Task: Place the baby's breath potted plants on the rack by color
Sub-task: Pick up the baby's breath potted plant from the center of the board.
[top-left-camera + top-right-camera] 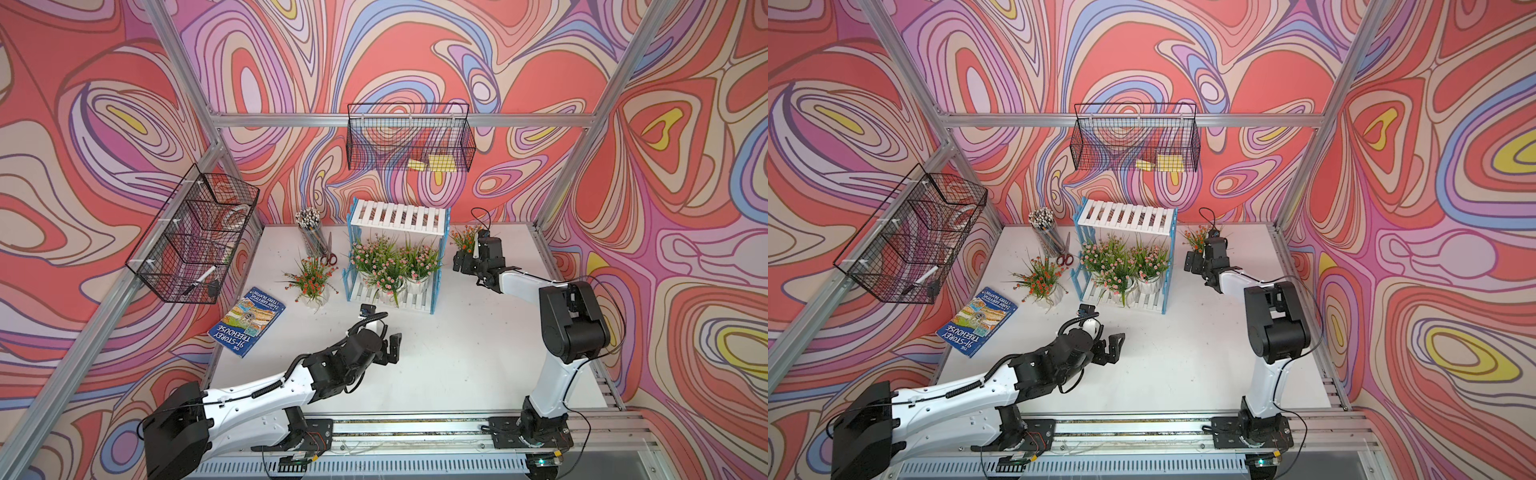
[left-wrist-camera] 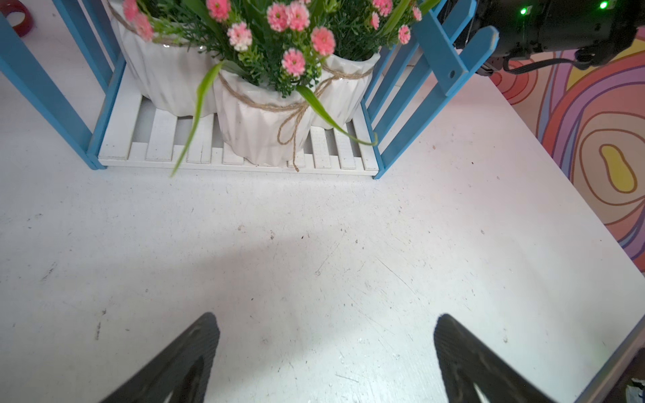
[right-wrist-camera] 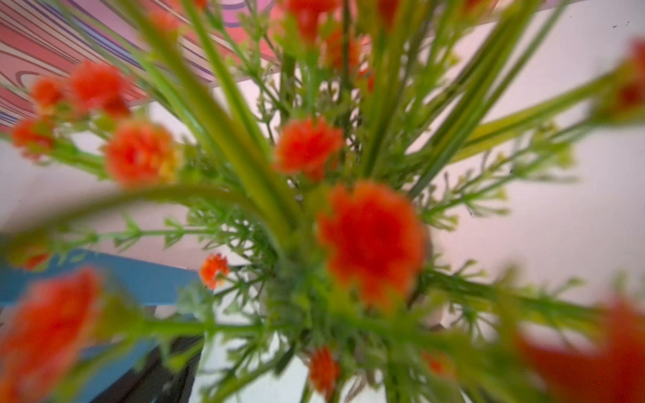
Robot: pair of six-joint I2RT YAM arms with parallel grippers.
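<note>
The rack (image 1: 399, 216) (image 1: 1127, 216), white slats with blue picket sides, stands at the table's back middle. Three pink-flowered baby's breath potted plants (image 1: 386, 262) (image 2: 275, 45) crowd its lower shelf (image 2: 160, 139); the top shelf is bare. An orange-flowered plant (image 1: 311, 278) (image 1: 1042, 278) stands on the table left of the rack. Another orange plant (image 1: 464, 237) (image 3: 370, 237) stands right of the rack, and my right gripper (image 1: 466, 262) is right at it. Blurred flowers hide those jaws and the pot. My left gripper (image 1: 392, 349) (image 2: 324, 324) is open and holds nothing, over bare table in front of the rack.
A pencil cup (image 1: 311, 237) and red scissors (image 1: 330, 253) sit left of the rack at the back. A blue book (image 1: 249, 326) lies at the table's left edge. Black wire baskets hang on the left wall (image 1: 195, 237) and back wall (image 1: 409, 139).
</note>
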